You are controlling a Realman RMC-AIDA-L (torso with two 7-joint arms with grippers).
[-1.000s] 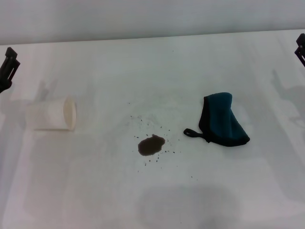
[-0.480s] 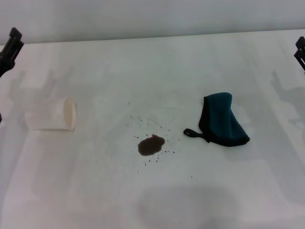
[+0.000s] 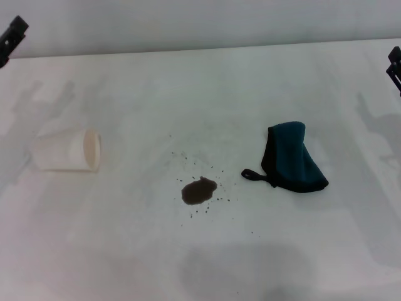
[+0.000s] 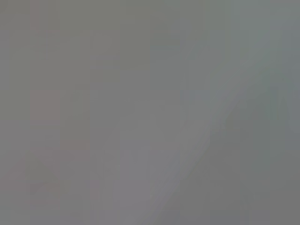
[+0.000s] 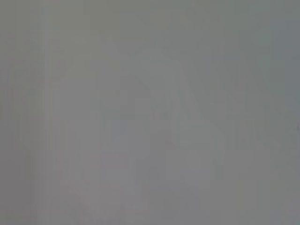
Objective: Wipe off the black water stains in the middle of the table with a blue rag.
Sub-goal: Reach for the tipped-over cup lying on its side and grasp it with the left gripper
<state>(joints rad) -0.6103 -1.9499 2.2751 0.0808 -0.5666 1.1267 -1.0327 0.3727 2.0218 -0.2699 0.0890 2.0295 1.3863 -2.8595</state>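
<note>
The black water stains (image 3: 199, 190) form a small dark blotch with tiny specks around it in the middle of the white table (image 3: 138, 94). The blue rag (image 3: 293, 157), teal with black edging and a small black loop, lies crumpled to the right of the blotch. My left gripper (image 3: 11, 37) shows only as a dark tip at the far left edge, high above the table. My right gripper (image 3: 395, 66) shows only as a dark tip at the far right edge. Both are far from the rag and the stain. Both wrist views show only plain grey.
A translucent white cup (image 3: 67, 150) lies on its side at the left of the table, its mouth facing right. The table's back edge meets a pale wall along the top of the head view.
My left gripper has risen and drawn back toward the upper left corner of the head view. The right gripper, rag, stain and cup have not moved.
</note>
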